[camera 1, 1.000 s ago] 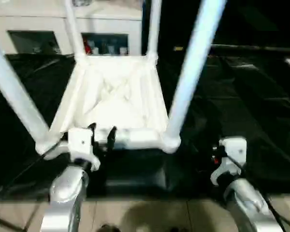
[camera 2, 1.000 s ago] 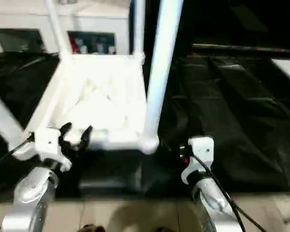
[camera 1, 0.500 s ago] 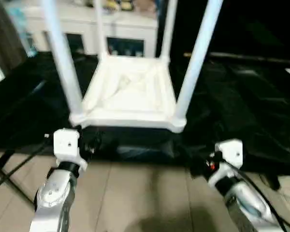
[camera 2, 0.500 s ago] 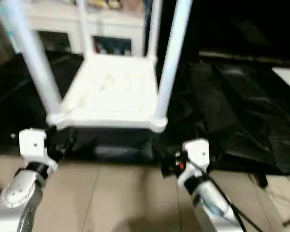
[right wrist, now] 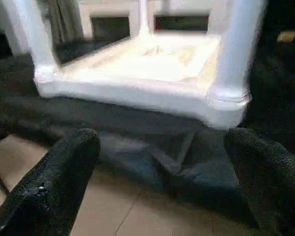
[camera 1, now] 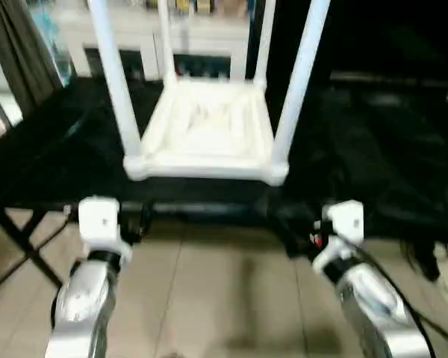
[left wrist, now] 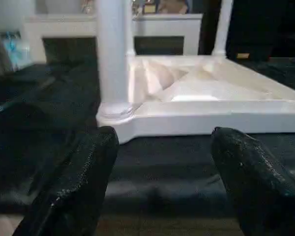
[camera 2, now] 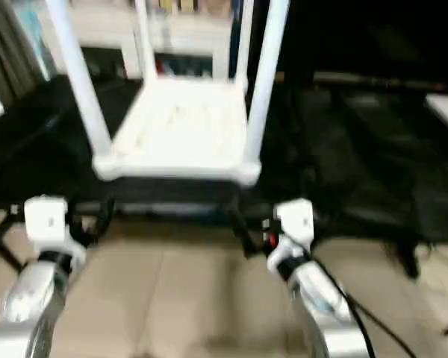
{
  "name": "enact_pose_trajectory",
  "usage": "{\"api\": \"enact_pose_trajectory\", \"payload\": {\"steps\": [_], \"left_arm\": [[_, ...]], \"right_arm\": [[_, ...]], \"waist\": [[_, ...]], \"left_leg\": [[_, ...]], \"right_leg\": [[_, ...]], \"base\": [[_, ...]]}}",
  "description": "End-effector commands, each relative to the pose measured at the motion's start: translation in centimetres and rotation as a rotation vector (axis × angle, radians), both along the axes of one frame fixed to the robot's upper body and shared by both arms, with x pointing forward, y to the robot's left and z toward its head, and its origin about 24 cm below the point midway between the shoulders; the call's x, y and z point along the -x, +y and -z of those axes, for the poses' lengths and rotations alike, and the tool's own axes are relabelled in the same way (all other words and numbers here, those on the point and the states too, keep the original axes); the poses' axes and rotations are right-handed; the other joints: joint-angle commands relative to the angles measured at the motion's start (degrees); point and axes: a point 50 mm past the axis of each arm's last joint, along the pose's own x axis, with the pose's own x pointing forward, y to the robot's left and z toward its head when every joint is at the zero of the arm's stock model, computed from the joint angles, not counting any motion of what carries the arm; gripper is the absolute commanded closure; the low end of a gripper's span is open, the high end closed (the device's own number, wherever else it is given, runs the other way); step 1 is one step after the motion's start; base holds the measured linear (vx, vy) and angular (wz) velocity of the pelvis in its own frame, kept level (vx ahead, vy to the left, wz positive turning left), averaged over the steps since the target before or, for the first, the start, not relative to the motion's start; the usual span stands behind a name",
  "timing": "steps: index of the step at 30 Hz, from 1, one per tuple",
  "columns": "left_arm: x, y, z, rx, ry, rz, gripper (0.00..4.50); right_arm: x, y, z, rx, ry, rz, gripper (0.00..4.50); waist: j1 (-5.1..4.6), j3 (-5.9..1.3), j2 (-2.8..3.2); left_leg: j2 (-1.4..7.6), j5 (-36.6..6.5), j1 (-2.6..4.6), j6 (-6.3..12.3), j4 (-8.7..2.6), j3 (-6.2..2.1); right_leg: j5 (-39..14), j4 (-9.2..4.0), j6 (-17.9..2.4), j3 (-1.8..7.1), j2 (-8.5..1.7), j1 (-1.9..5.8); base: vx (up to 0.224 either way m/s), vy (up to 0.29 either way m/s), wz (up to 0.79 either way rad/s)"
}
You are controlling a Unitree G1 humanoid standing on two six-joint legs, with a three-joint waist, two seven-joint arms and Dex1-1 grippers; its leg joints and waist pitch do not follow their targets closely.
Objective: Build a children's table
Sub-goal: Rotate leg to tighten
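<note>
Compared with a second ago, both grippers have backed off the children's table (camera 1: 207, 130): the left gripper (left wrist: 162, 182), which was right at the near rim, now hangs short of the workbench (camera 1: 45, 160) over the tiled floor (camera 1: 224, 291), and the right gripper (right wrist: 162, 187) sits back there too. The whole view has pulled back as well, so part of that is the camera.

Both have their fingers spread wide with nothing between them.

The table is upside down near the front edge of the black-draped workbench, all four legs (camera 1: 113, 78) standing up out of the corner sockets. Looks basically assembled to me.

Handling guess: hollow white plastic, so light and stiff, but smooth and probably slippery. The legs may only be pushed in, so lifting by one could pull it loose. I'd grab the near rim (left wrist: 211, 123) or low on a leg right by its socket (right wrist: 228, 98).
</note>
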Motion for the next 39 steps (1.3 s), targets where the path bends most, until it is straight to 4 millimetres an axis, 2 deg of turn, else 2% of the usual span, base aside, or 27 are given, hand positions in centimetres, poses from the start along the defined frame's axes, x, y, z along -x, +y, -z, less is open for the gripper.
{"api": "enact_pose_trajectory", "payload": {"steps": [1,2,5,6,8,10,11,12,13,14,15,17,19,20,21,22,25,26,27,28,29,30,31,32,33,35,39], "left_arm": [[0.0,0.1,-0.2,-0.003,0.001,-0.008,0.99],[0.0,0.1,-0.1,-0.004,0.002,-0.008,0.99],[0.1,0.0,-0.1,-0.002,0.005,-0.01,0.99],[0.2,0.1,-0.1,-0.002,0.008,-0.013,0.99],[0.2,0.1,0.0,-0.003,0.01,-0.015,0.99],[0.3,0.1,0.0,0.003,0.01,-0.02,0.99],[0.3,0.2,0.0,0.002,0.011,-0.023,0.99],[0.3,0.2,0.0,0.001,0.012,-0.024,0.99],[0.3,0.3,0.0,0.002,0.013,-0.026,0.99],[0.3,0.3,0.0,0.002,0.013,-0.026,0.99],[0.3,0.2,0.0,0.003,0.015,-0.028,0.99],[0.4,0.2,0.0,0.004,0.016,-0.028,0.99],[0.5,0.2,0.1,0.005,0.019,-0.027,0.99],[0.5,0.3,0.1,0.005,0.02,-0.027,0.99],[0.6,0.3,0.1,0.008,0.021,-0.026,0.99],[0.6,0.4,0.1,0.011,0.022,-0.029,0.99],[0.7,0.5,0.1,0.016,0.022,-0.032,0.99],[0.8,0.6,0.2,0.026,0.021,-0.04,0.99],[1.0,0.9,0.4,0.037,0.031,-0.051,0.99],[1.1,1.0,0.5,0.041,0.034,-0.053,0.7],[1.4,1.3,0.8,0.054,0.043,-0.059,0.7],[1.6,1.4,0.8,0.059,0.043,-0.061,0.65],[1.6,1.5,0.8,0.062,0.041,-0.061,0.65],[1.6,1.5,0.7,0.057,0.044,-0.058,0.45],[1.4,1.5,0.6,0.053,0.047,-0.05,0.3],[1.2,1.5,0.5,0.054,0.048,-0.04,0.2],[0.0,1.3,0.0,0.056,0.045,0.018,0.06]], "right_arm": [[-0.4,0.1,-0.8,-0.015,-0.042,-0.001,0.02],[-0.4,0.1,-0.8,-0.022,-0.041,0.0,0.02],[-0.5,-0.1,-0.8,-0.021,-0.042,0.009,0.02],[-0.5,-0.1,-0.8,-0.017,-0.043,0.008,0.02],[-0.5,-0.1,-0.7,-0.016,-0.043,0.008,0.02],[-0.5,0.0,-0.7,-0.012,-0.044,0.004,0.02],[-0.6,0.0,-0.6,-0.013,-0.044,0.003,0.02],[-0.6,0.0,-0.7,-0.014,-0.045,0.004,0.02],[-0.7,0.0,-0.7,-0.012,-0.048,0.004,0.02],[-0.7,0.0,-0.7,-0.012,-0.048,0.004,0.02],[-0.7,0.0,-0.7,-0.011,-0.051,0.004,0.02],[-0.8,0.0,-0.8,-0.011,-0.054,0.005,0.02],[-0.8,-0.1,-0.8,-0.015,-0.058,0.01,0.02],[-0.8,-0.1,-0.9,-0.017,-0.059,0.013,0.02],[-0.8,-0.1,-0.9,-0.025,-0.055,0.017,0.02],[-0.8,-0.1,-0.9,-0.028,-0.054,0.018,0.02],[-0.7,-0.1,-0.9,-0.029,-0.053,0.019,0.02],[-0.6,-0.1,-0.9,-0.029,-0.054,0.017,0.02],[-0.5,-0.2,-0.9,-0.028,-0.061,0.008,0.02],[-0.5,-0.2,-0.9,-0.029,-0.063,0.006,0.0],[-0.4,-0.2,-1.0,-0.032,-0.07,0.0,0.0],[-0.3,-0.2,-1.1,-0.034,-0.073,-0.001,0.0],[-0.3,-0.3,-1.1,-0.036,-0.074,0.0,0.0],[-0.4,-0.3,-1.1,-0.033,-0.074,0.002,0.0],[-0.6,-0.3,-1.1,-0.031,-0.074,0.002,0.0],[-0.8,-0.2,-1.2,-0.031,-0.074,0.002,0.0],[-1.4,0.0,-1.2,-0.022,-0.071,0.008,0.0]], "waist": [[-2.53,-2.59,2.51],[-2.23,-1.49,1.86],[-1.41,-1.48,-1.08],[0.47,-1.79,-3.11],[3.32,-2.95,-3.79],[4.45,-3.79,-3.74],[4.74,-4.4,-2.6],[3.63,-5.24,0.79],[0.48,-5.77,1.5],[0.1,-6.55,0.77],[0.36,-6.76,0.92],[0.83,-5.78,-0.42],[1.22,-4.57,-2.96],[3.17,-3.08,-4.85],[3.96,-4.49,-5.57],[4.19,-4.48,-6.09],[4.77,-3.96,-3.87],[4.5,-3.45,-2.45],[2.94,-3.05,-1.03],[2.55,-4.32,-0.01],[1.02,-6.57,-0.31],[1.43,-6.54,-0.25],[2.02,-6.69,-2.05],[2.7,-6.53,-2.2],[3.16,-6.7,-2.99],[3.33,-6.37,-3.3],[2.84,-4.29,-2.77]], "left_leg": [[5.44,-44.08,5.71,-1.35,-13.05,-4.68],[6.06,-52.13,4.64,-2.24,-15.72,-5.65],[4.69,-39.0,6.18,5.56,-15.34,-4.14],[0.97,-23.22,2.61,7.71,-10.64,0.09],[0.44,-1.34,-1.53,9.09,-0.92,1.91],[0.16,7.03,-4.76,8.01,-1.84,2.1],[0.16,14.27,-4.37,9.32,-5.85,2.73],[2.71,19.82,2.41,11.2,-9.95,1.28],[8.6,7.65,8.18,23.34,-12.28,-5.48],[10.41,10.03,9.97,28.72,-11.17,-7.03],[10.39,19.22,9.14,33.71,-10.21,-7.13],[7.96,22.24,6.26,32.23,-11.36,-3.84],[3.86,7.06,3.43,25.71,-12.27,1.17],[-0.9,-6.86,0.26,17.24,-9.27,4.04],[-1.52,-3.86,-0.06,10.68,-0.98,3.26],[-1.06,0.74,-2.28,6.47,0.23,2.76],[0.69,5.07,-2.17,4.57,-2.97,2.52],[1.93,6.22,-0.83,5.1,-7.74,3.26],[5.05,1.0,0.1,6.84,-12.32,1.53],[6.54,2.54,2.67,8.55,-11.88,-0.02],[8.31,14.92,7.01,15.83,-10.08,-2.37],[8.48,37.19,6.7,21.67,-7.79,-3.01],[5.67,52.44,3.91,19.99,-5.65,-1.35],[3.22,53.77,1.85,16.71,-5.3,0.21],[0.88,47.75,0.23,11.79,-5.87,1.94],[1.76,30.14,-0.48,6.79,-7.73,2.5],[4.21,-4.05,0.32,2.28,-11.17,2.63]], "right_leg": [[-11.65,0.12,-3.9,5.03,2.53,-2.26],[-5.23,1.66,-3.3,6.19,2.33,-1.08],[-2.13,-2.28,-1.45,10.16,0.53,-2.36],[-13.52,-8.25,-3.34,14.89,-3.6,1.31],[-33.75,-12.82,-9.73,21.08,-9.19,5.0],[-17.46,-10.61,-15.36,18.35,-4.76,6.95],[-4.64,-9.07,-15.62,14.52,0.28,6.11],[1.03,-5.66,-11.38,8.89,4.46,1.59],[-4.72,2.25,-5.95,8.06,5.42,-5.6],[-5.53,4.49,-3.15,8.77,4.36,-7.94],[-3.3,6.65,1.4,9.39,2.97,-10.31],[3.34,7.01,4.54,9.67,2.85,-11.07],[11.29,0.01,-0.32,11.44,1.94,-9.0],[-7.89,-7.7,-0.56,16.81,-2.53,-4.96],[-30.83,-10.35,-5.2,20.97,-7.48,-1.96],[-32.64,-9.55,-9.36,20.56,-6.25,-0.24],[-19.56,-9.29,-17.43,17.8,-4.02,-0.44],[-17.92,-9.12,-17.0,14.38,-1.0,-1.46],[-10.41,-6.18,-12.98,11.48,2.84,-3.14],[-4.16,-3.26,-12.03,10.53,3.58,-5.02],[7.35,-0.07,-10.26,10.43,2.44,-8.22],[13.98,0.28,-6.52,11.72,0.83,-10.04],[24.6,-1.45,-4.65,13.64,-1.08,-8.48],[30.34,-1.62,-4.89,13.92,-1.02,-6.99],[37.99,-1.38,-5.92,14.2,0.07,-5.19],[35.38,-2.17,-7.75,13.93,-0.28,-3.87],[4.33,-4.7,-12.72,13.81,-0.94,-4.28]], "base": [[0.075,0.041,0.53],[0.106,0.039,0.19],[0.085,0.005,0.11],[0.074,-0.032,0.07],[0.105,-0.047,0.07],[0.155,-0.014,0.04],[0.194,0.014,0.18],[0.194,0.014,0.18],[0.207,0.023,0.13],[0.206,-0.005,-0.03],[0.206,-0.005,-0.03],[0.152,-0.015,-0.09],[0.111,-0.044,-0.07],[0.109,-0.094,-0.01],[0.109,-0.094,-0.01],[0.122,-0.055,0.02],[0.124,-0.011,0.06],[0.128,0.062,0.03],[0.128,0.062,0.03],[0.173,0.088,0.05],[0.18,0.059,0.12],[0.18,0.059,0.12],[0.108,0.047,-0.05],[0.0,0.0,0.0],[0.0,0.0,0.0],[0.0,0.0,0.0],[-0.055,-0.016,0.02]]}}
